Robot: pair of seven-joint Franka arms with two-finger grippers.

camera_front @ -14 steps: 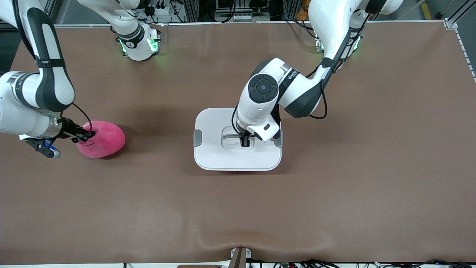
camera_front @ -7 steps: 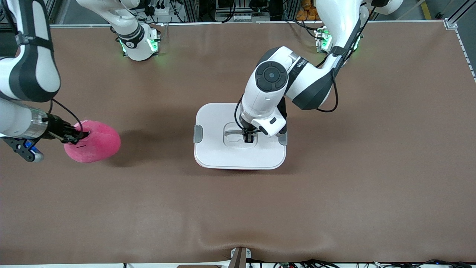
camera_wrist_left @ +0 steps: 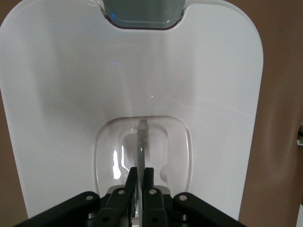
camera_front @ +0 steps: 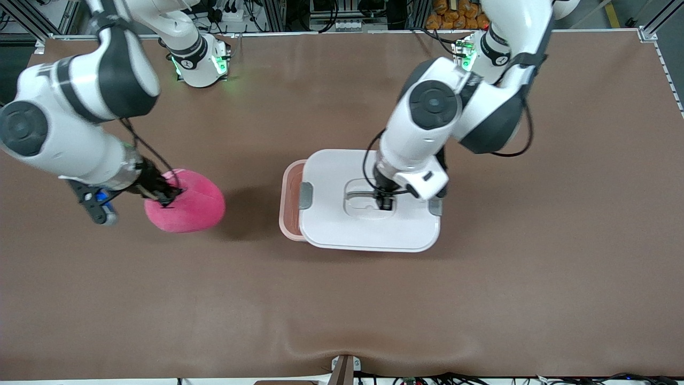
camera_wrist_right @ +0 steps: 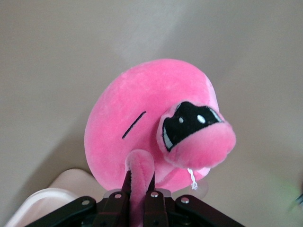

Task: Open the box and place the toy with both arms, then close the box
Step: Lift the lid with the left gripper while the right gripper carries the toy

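Here, in the front view, the white lid [camera_front: 368, 214] hangs lifted and offset toward the left arm's end of the counter [camera_front: 481, 299], baring one strip of the translucent pink box [camera_front: 289, 200] beneath. The left tool [camera_front: 384, 203] is clamped on the lid's recessed grey handle. The right tool [camera_front: 163, 193] is pinched on the hot-pink plush toy [camera_front: 187, 202], which is over the counter near the right arm's end, well apart from the box; its shadow lies offset toward the box. I judge the opening only partly done: most of the tub is covered, and the toy has yet to go in before the lid returns.

In the left wrist view, the left tool [camera_wrist_left: 140, 187] has its jaws shut on the thin grey handle [camera_wrist_left: 141, 142] standing up from the glossy hollow; a grey side clip [camera_wrist_left: 143, 12] sits at the lid's edge.

In the right wrist view, the right tool [camera_wrist_right: 140, 189] nips a small nub of plush; the toy [camera_wrist_right: 142, 127] shows one bulging half-lidded dark eye and a flat line mouth, soft and rounded.
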